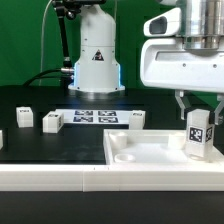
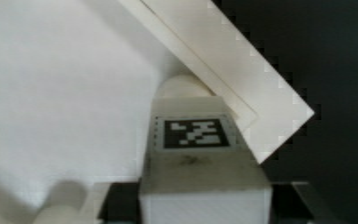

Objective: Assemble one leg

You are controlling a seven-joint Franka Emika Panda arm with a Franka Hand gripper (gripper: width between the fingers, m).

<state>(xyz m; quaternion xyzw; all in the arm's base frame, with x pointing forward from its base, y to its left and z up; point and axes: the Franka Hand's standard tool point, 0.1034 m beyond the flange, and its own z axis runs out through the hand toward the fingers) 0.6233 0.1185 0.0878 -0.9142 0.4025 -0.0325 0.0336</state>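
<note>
The marker board [image 1: 95,116] lies on the black table [image 1: 60,145] behind a white panel [image 1: 150,150].

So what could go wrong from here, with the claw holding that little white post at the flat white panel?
Two risks, as a guess. The gripper seems to grip the small white square-sided leg only near its top, so it could tilt or slip when pushed. The leg is near a corner of the large flat white panel, and I cannot see a hole under it; slightly off, it might miss or shove the panel.
</note>
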